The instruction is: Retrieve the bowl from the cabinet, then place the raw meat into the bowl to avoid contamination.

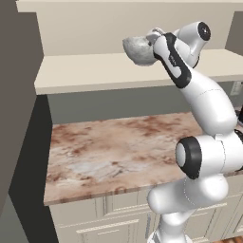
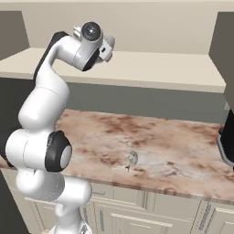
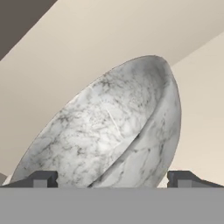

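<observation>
Cabinet: we see the large cream wall cabinet [image 1: 118,71] standing open, its plain beige shelf running across the upper part of both base views, with a pale back wall behind it.
Counter: below the shelf we see the reddish marble counter [image 1: 118,152] on a cream unit of raised-panel drawers [image 2: 151,215]; at its 5 o'clock area in the right base view lies a small pale grey object [image 2: 132,158], too small for us to identify.
Arm: we see the white Franka arm with dark joints [image 1: 204,118] rising from the lower right of the left base view and bending up toward 11 o'clock, so that its wrist reaches onto the shelf.
Bowl: we find the round, deep bowl of mottled grey-white stone-like material [image 1: 139,49] on the cabinet shelf, just at the end of the wrist, at about 12 o'clock in the left base view. In the hand view it looms close, its open face turned toward 10 o'clock and its rounded underside toward 4 o'clock.
Gripper: we see the two-finger gripper [image 3: 112,179] with its dark tips spread wide, one at 7 o'clock and one at 5 o'clock in the hand view, the bowl's lower part lying between them. The jaws are released; we cannot tell whether either tip touches the bowl.
</observation>
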